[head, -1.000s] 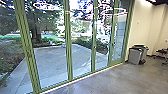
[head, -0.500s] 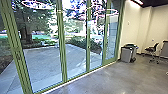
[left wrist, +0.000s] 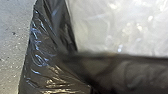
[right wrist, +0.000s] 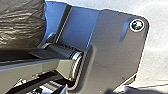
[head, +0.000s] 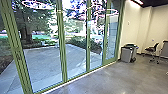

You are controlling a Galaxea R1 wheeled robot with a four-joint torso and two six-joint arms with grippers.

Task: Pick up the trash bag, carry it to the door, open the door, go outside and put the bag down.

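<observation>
Green-framed glass door panels [head: 62, 50] run across the left and middle of the head view, with paving outside behind the glass. The black trash bag [left wrist: 41, 60] is very close to the left wrist camera, its shiny creased plastic beside a pale, translucent area. In the right wrist view the bag [right wrist: 21, 23] bulges in beside the robot's base plate. How either gripper stands against the bag cannot be made out.
Grey bins [head: 127, 54] stand by the wall past the far end of the glass. A dark chair [head: 152, 48] and a desk [head: 165, 49] are at the right. Outside lies a paved yard [head: 42, 66] with trees and shrubs.
The head camera has turned to the right, so more of the room with the chair and desk shows. Over the last half second the head view has hardly changed.
</observation>
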